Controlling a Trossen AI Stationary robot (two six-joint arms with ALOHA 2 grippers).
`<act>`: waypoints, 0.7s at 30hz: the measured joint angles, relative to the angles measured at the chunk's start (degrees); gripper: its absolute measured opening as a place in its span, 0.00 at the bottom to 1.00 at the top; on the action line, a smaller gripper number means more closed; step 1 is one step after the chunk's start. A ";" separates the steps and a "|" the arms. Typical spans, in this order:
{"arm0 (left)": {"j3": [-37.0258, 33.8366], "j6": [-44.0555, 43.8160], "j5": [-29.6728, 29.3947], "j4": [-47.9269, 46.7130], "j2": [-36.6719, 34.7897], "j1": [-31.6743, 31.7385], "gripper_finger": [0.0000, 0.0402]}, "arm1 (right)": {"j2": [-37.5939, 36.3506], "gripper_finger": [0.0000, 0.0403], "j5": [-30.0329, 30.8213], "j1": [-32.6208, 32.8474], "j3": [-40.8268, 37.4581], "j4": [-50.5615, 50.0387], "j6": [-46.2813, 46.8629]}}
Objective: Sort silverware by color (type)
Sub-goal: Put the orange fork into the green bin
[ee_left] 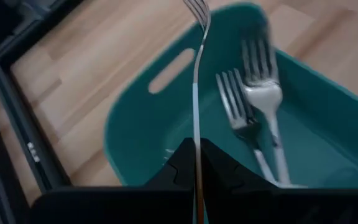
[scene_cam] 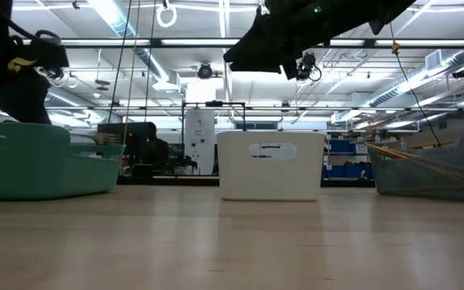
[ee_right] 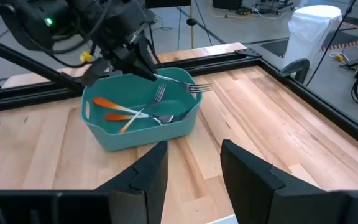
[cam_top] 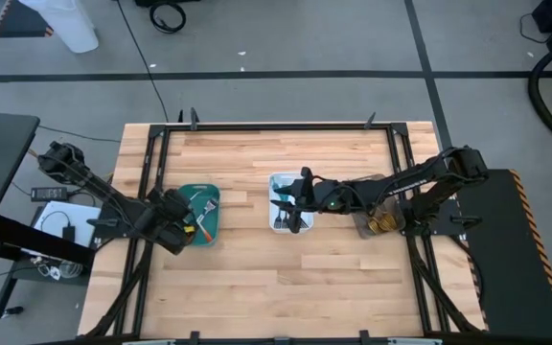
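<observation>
Left gripper (ee_left: 197,168): clamped narrow on the handle of a fork (ee_left: 196,93); the fingers (ee_left: 225,171) press the shank from both sides.

Held fork, long axis: runs straight forward out of the closed jaws, tines leading, in line with the gripper's own reach. In the right wrist view the tines (ee_right: 199,88) project past the far rim of the tray.

Held fork, position: above the teal tray (cam_top: 207,233), not touching it as far as the views show. Handle colour cannot be told; it is hidden inside the grip.

Teal tray, contents: two forks (ee_left: 257,106) lying flat on the floor of the tray; the right wrist view shows orange-handled pieces (ee_right: 114,111) there, lying at differing angles to the held fork.

Critical relation: the tray lies directly below the left gripper, and the fork's axis crosses the tray. Judgement: a release with the tines beyond the rim may leave the fork resting on the edge; tipping or drawing back would first bring the whole length inside the walls.

Right gripper (ee_right: 194,165): jaws standing part open, nothing between them; it hangs over the white tray (cam_top: 278,180) at the table's middle, facing the teal tray.

Nearer arm: the left, already at the teal tray; the right is well apart from it.

Grey-brown tray (scene_cam: 429,173): on the right side; gold-coloured pieces (cam_top: 383,225) show in it.
</observation>
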 joint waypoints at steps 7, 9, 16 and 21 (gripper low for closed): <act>3.49 0.82 -5.26 -2.53 0.00 -3.10 0.04 | 0.00 0.38 0.69 0.14 -0.74 -0.09 0.09; 3.56 -0.16 -5.53 -2.01 0.00 -3.51 0.04 | 0.00 0.38 0.89 0.14 -0.80 0.07 0.19; 3.47 -3.50 2.15 0.30 0.02 -7.65 0.04 | 0.00 0.38 0.91 0.14 -0.85 0.09 0.22; 3.58 -7.88 4.78 -2.41 0.02 -10.07 0.04 | 0.00 0.38 0.90 0.29 -0.85 0.09 0.22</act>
